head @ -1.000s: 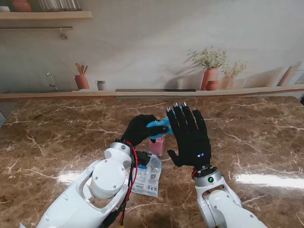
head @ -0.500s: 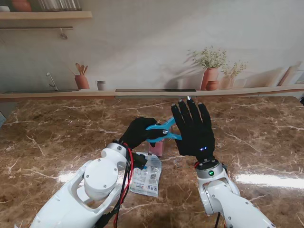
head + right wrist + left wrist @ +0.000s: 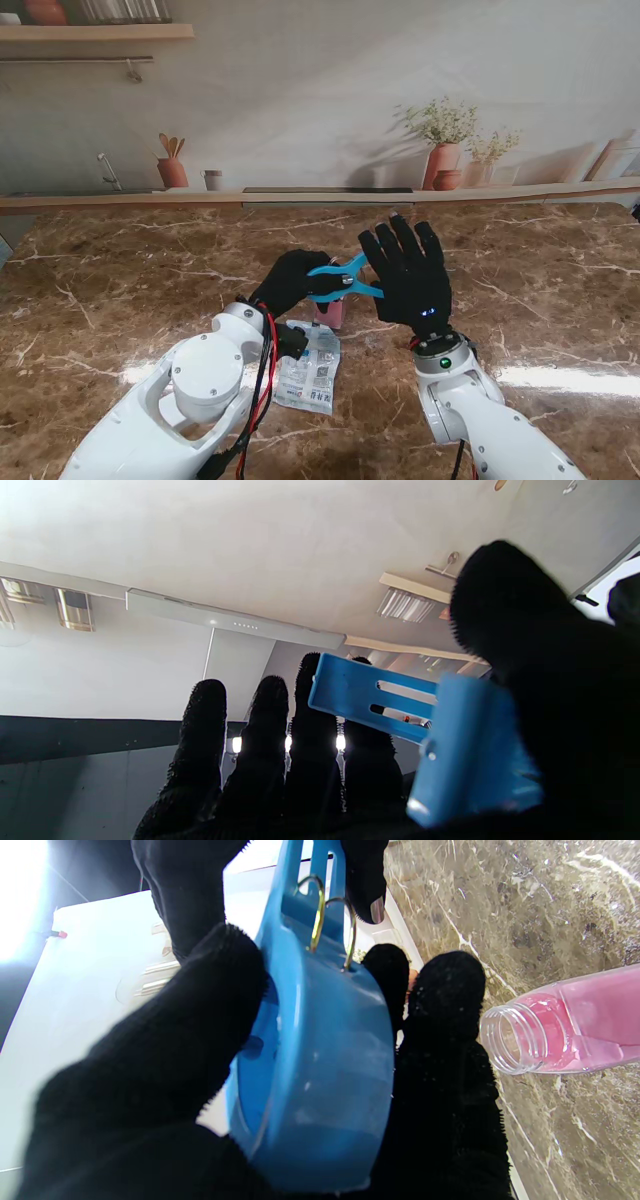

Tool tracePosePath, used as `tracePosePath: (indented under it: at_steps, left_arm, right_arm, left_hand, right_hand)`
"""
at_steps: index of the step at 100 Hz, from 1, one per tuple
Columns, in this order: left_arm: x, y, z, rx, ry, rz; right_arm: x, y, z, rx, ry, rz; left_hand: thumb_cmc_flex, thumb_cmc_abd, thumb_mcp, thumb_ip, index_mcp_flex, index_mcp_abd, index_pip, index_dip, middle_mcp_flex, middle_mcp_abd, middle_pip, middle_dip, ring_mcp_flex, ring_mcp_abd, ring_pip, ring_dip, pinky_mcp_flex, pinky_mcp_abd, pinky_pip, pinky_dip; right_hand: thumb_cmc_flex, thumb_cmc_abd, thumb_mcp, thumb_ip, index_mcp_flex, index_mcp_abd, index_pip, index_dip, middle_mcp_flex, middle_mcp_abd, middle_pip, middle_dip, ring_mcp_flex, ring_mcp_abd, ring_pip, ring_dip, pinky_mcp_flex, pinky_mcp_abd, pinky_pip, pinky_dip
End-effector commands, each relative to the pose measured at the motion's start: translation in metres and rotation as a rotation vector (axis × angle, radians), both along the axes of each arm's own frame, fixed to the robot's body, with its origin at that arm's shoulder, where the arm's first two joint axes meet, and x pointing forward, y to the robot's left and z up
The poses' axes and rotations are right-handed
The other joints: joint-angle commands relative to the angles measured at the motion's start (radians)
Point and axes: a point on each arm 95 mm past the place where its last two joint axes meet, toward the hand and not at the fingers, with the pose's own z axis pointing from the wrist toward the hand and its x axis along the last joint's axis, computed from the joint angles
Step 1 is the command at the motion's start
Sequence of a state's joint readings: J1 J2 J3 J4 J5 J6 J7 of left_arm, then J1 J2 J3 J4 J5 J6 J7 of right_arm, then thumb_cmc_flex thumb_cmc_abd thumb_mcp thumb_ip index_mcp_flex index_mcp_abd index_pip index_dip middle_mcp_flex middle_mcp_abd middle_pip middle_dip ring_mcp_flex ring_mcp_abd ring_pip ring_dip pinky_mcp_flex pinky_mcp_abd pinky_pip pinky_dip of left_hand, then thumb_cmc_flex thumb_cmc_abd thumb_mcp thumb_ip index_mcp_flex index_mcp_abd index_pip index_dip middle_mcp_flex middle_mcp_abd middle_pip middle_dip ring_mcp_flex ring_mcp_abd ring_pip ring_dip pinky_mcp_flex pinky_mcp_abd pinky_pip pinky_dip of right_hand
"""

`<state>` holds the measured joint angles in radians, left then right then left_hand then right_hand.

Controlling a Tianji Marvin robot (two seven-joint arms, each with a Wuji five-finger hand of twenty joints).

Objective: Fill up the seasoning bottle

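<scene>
Two robot hands meet over the middle of the marble desk (image 3: 120,270), both gloved in black. The left robot hand (image 3: 290,282) is closed around the round body of a blue clip (image 3: 340,276); the left wrist view shows its thumb and fingers wrapped on that body, with the wire spring (image 3: 320,915) exposed farther along the clip. The two blue handles fan out toward the right robot hand (image 3: 408,275), at 3 o'clock from the left one. That hand stands upright with its palm facing the clip. In the right wrist view four fingers (image 3: 270,740) are extended and spread, and the thumb (image 3: 525,630) lies over the blue plastic; whether it presses on the clip cannot be determined.

The seasoning bottle (image 3: 331,310), clear with pink contents, stands on the desk directly under the clip, between the two robot hands. Its threaded mouth (image 3: 505,1040) is uncapped, as the left wrist view shows.

One printed white and blue packet (image 3: 310,372) lies flat on the desk at 6 o'clock from the bottle, just beside the left wrist.
</scene>
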<state>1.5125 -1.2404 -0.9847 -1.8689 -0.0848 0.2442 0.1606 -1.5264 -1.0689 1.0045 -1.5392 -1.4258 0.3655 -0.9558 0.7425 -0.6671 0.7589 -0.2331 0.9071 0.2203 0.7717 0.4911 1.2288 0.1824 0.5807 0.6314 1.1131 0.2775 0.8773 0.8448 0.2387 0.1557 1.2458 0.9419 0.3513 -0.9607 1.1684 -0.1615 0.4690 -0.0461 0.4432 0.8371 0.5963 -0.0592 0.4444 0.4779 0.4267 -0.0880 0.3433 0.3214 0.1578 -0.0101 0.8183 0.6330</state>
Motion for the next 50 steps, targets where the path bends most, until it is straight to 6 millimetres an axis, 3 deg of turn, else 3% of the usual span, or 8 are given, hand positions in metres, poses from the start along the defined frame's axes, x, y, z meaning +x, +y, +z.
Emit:
tracePosePath:
  at_steps: [1, 14, 25, 27, 30, 34, 50]
  left_arm:
    - [-0.0021, 0.0, 0.0003, -0.005, -0.002, -0.004]
    - [-0.0025, 0.0012, 0.0001, -0.006, -0.002, -0.003]
    - [-0.0025, 0.0023, 0.0003, -0.009, -0.001, -0.009]
    - [-0.0025, 0.0025, 0.0003, -0.009, -0.001, -0.009]
    - [-0.0024, 0.0028, 0.0004, -0.009, -0.002, -0.009]
    - [-0.0022, 0.0032, 0.0004, -0.008, -0.002, -0.009]
    - [-0.0026, 0.0044, 0.0003, -0.006, 0.005, -0.019]
  right_arm:
    - [0.0038, -0.0019, -0.0014, 0.004, -0.004, -0.001]
    - [0.0054, -0.0009, 0.0005, 0.015, -0.037, 0.019]
    - [0.0068, -0.0008, 0.0011, 0.015, -0.042, 0.025]
    - [0.0072, -0.0009, 0.0011, 0.015, -0.043, 0.026]
    - [0.0077, -0.0014, 0.0012, 0.012, -0.046, 0.029]
    - [0.0083, -0.002, 0.0014, 0.009, -0.052, 0.035]
    - [0.0093, -0.0021, 0.0028, 0.018, -0.065, 0.049]
  left_hand:
    - [0.123, 0.091, 0.185, 0.036, 0.01, -0.179, 0.151, 0.047, 0.087, -0.028, 0.049, 0.012, 0.022, 0.012, 0.035, 0.013, -0.02, -0.024, 0.04, 0.028]
    - [0.123, 0.092, 0.183, 0.037, 0.011, -0.183, 0.149, 0.048, 0.086, -0.029, 0.05, 0.013, 0.022, 0.011, 0.035, 0.013, -0.019, -0.022, 0.04, 0.03]
    - [0.124, 0.091, 0.181, 0.038, 0.011, -0.183, 0.147, 0.049, 0.085, -0.03, 0.05, 0.014, 0.019, 0.012, 0.035, 0.014, -0.021, -0.023, 0.039, 0.031]
    - [0.125, 0.092, 0.181, 0.039, 0.011, -0.184, 0.147, 0.05, 0.085, -0.031, 0.05, 0.014, 0.019, 0.011, 0.035, 0.014, -0.02, -0.023, 0.039, 0.032]
    - [0.124, 0.092, 0.181, 0.039, 0.011, -0.185, 0.147, 0.05, 0.085, -0.031, 0.05, 0.014, 0.02, 0.01, 0.035, 0.014, -0.02, -0.023, 0.039, 0.032]
    - [0.124, 0.092, 0.181, 0.039, 0.011, -0.185, 0.147, 0.05, 0.085, -0.032, 0.05, 0.014, 0.02, 0.01, 0.035, 0.014, -0.02, -0.023, 0.039, 0.032]
    - [0.122, 0.092, 0.178, 0.04, 0.01, -0.184, 0.14, 0.044, 0.081, -0.033, 0.046, 0.014, 0.015, 0.005, 0.031, 0.012, -0.02, -0.023, 0.038, 0.034]
  right_hand:
    - [0.062, 0.01, 0.06, 0.018, 0.035, -0.027, 0.052, 0.043, 0.071, -0.041, 0.101, 0.048, 0.07, 0.008, 0.001, -0.022, 0.033, 0.011, 0.038, -0.027]
    - [0.108, 0.021, 0.077, 0.022, 0.079, -0.069, 0.171, 0.098, 0.149, -0.068, 0.216, 0.135, 0.245, 0.019, 0.07, 0.026, 0.136, 0.029, 0.125, -0.032]
    - [0.121, 0.043, 0.079, 0.022, 0.111, -0.085, 0.258, 0.1, 0.216, -0.088, 0.304, 0.208, 0.385, 0.023, 0.145, 0.104, 0.234, 0.045, 0.198, -0.035]
    - [0.128, 0.041, 0.073, 0.001, 0.117, -0.09, 0.278, 0.101, 0.226, -0.092, 0.325, 0.235, 0.394, 0.022, 0.161, 0.124, 0.241, 0.045, 0.207, -0.035]
    - [0.147, 0.022, 0.066, -0.066, 0.13, -0.102, 0.31, 0.101, 0.254, -0.1, 0.345, 0.298, 0.413, 0.018, 0.195, 0.162, 0.255, 0.045, 0.225, -0.035]
    - [0.162, 0.008, 0.053, -0.107, 0.149, -0.123, 0.351, 0.111, 0.285, -0.11, 0.374, 0.353, 0.432, 0.012, 0.239, 0.198, 0.268, 0.045, 0.244, -0.032]
    - [0.194, -0.011, 0.019, -0.15, 0.244, -0.255, 0.543, 0.121, 0.436, -0.157, 0.478, 0.471, 0.542, -0.01, 0.441, 0.321, 0.35, 0.067, 0.346, 0.001]
